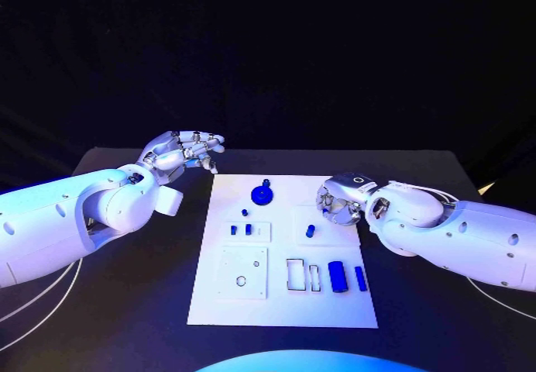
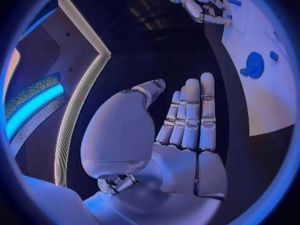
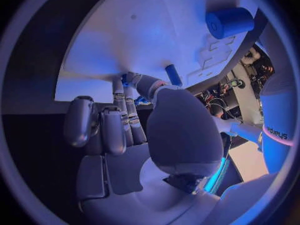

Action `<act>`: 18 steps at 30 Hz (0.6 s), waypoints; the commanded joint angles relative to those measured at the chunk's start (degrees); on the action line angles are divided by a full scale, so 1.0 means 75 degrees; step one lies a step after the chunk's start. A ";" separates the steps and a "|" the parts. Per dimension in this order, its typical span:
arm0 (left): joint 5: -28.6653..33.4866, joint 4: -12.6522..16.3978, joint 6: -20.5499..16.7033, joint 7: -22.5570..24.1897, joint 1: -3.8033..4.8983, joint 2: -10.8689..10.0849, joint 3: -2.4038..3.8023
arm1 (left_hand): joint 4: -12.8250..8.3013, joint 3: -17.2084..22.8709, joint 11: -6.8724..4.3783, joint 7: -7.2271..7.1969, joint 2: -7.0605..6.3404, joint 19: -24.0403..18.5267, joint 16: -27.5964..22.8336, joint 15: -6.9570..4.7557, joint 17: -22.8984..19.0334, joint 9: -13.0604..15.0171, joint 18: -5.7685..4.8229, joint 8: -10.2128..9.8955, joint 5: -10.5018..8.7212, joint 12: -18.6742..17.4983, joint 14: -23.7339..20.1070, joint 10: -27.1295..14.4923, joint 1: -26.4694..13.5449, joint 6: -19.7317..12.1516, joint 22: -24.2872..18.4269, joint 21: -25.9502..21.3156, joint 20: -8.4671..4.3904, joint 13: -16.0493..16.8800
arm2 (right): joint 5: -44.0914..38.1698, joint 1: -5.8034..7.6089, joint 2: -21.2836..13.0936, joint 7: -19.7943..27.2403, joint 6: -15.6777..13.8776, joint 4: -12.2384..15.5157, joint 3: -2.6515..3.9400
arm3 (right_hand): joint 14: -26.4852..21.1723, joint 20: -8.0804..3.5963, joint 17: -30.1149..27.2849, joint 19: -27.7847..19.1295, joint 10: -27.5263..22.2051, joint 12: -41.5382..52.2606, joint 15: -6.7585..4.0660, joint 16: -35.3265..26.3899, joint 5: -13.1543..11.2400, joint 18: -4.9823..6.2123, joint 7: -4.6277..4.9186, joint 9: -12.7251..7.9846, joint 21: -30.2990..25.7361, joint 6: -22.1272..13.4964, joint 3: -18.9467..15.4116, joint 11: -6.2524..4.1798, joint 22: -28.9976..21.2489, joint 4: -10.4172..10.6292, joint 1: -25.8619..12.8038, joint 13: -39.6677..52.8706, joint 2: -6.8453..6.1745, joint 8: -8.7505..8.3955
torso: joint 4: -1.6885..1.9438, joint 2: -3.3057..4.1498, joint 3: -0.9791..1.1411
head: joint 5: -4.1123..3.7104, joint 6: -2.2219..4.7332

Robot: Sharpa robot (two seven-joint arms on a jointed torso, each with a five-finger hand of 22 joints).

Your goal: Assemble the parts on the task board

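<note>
The white task board (image 1: pixel 285 306) lies in the middle of the black table. On it are a round blue part (image 1: pixel 262 194), a small blue peg (image 1: pixel 310 230), two tiny pieces (image 1: pixel 242 229) in a recessed plate, a blue cylinder (image 1: pixel 336 277) and a blue bar (image 1: pixel 361 277). My right hand (image 1: pixel 341 200) hangs over the board's right edge. In the right wrist view its thumb and two fingers (image 3: pixel 125 110) reach down to the board beside the blue peg (image 3: pixel 173 75), and a blue sliver shows between them. My left hand (image 1: pixel 184 151) is raised off the board's far left corner, its fingers (image 2: pixel 190 115) part open and empty.
A white square plate (image 1: pixel 242 273) with holes and a white frame (image 1: pixel 295 273) sit on the near half of the board. Bare black table (image 1: pixel 134 302) lies on both sides. The blue cylinder (image 3: pixel 230 21) appears nearer than my right hand.
</note>
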 commanded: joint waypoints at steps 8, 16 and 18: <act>-0.0050 0.0039 0.0067 0.0008 0.0001 0.0013 0.0004 | -0.0006 -0.0048 -0.0013 0.0018 0.0001 0.0060 -0.0008 0.0007 -0.0015 0.0003 0.0047 0.0023 -0.0007 0.0042 -0.0071 -0.0071 0.0104 -0.0050 -0.0025 -0.0056 0.0008 -0.0006 | -0.1067 -0.0138 0.0033 -0.0738 0.0500 0.0096 -0.0090 | 0.0411 -0.0058 -0.0040 0.0016 0.0236 0.0002 -0.0079 0.0038 0.0051 -0.0092 -0.0020 0.0066 0.0095 0.0080 0.0186 -0.0139 0.0078 -0.0184 0.0240 0.0068 0.0241 0.0065 | -0.0003 -0.0001 0.0004 | -0.0011 -0.0028; -0.0092 0.0054 0.0063 -0.0040 0.0001 0.0017 0.0003 | 0.0003 -0.0073 0.0001 0.0033 -0.0001 0.0075 -0.0007 0.0018 -0.0022 -0.0003 0.0044 0.0009 -0.0013 0.0040 -0.0082 -0.0115 0.0124 -0.0088 -0.0048 -0.0086 0.0013 -0.0014 | -0.1389 -0.0139 0.0011 -0.0979 0.0365 0.0217 -0.0088 | 0.0411 -0.0064 -0.0042 0.0034 0.0284 -0.0004 -0.0091 0.0051 0.0050 -0.0103 -0.0033 0.0101 0.0155 0.0114 0.0245 -0.0152 0.0140 -0.0228 0.0212 0.0091 0.0230 0.0078 | -0.0006 -0.0001 0.0001 | -0.0028 -0.0035; -0.0097 0.0060 0.0061 -0.0050 0.0001 0.0017 0.0003 | 0.0003 -0.0073 0.0001 0.0033 -0.0001 0.0075 -0.0007 0.0018 -0.0022 -0.0003 0.0044 0.0009 -0.0013 0.0040 -0.0082 -0.0115 0.0124 -0.0088 -0.0048 -0.0086 0.0013 -0.0014 | -0.1455 -0.0139 -0.0001 -0.1031 0.0317 0.0253 -0.0087 | 0.0410 -0.0068 -0.0047 0.0044 0.0316 -0.0005 -0.0101 0.0057 0.0055 -0.0108 -0.0043 0.0119 0.0186 0.0132 0.0280 -0.0162 0.0172 -0.0256 0.0201 0.0105 0.0221 0.0084 | -0.0007 0.0000 0.0001 | -0.0032 -0.0046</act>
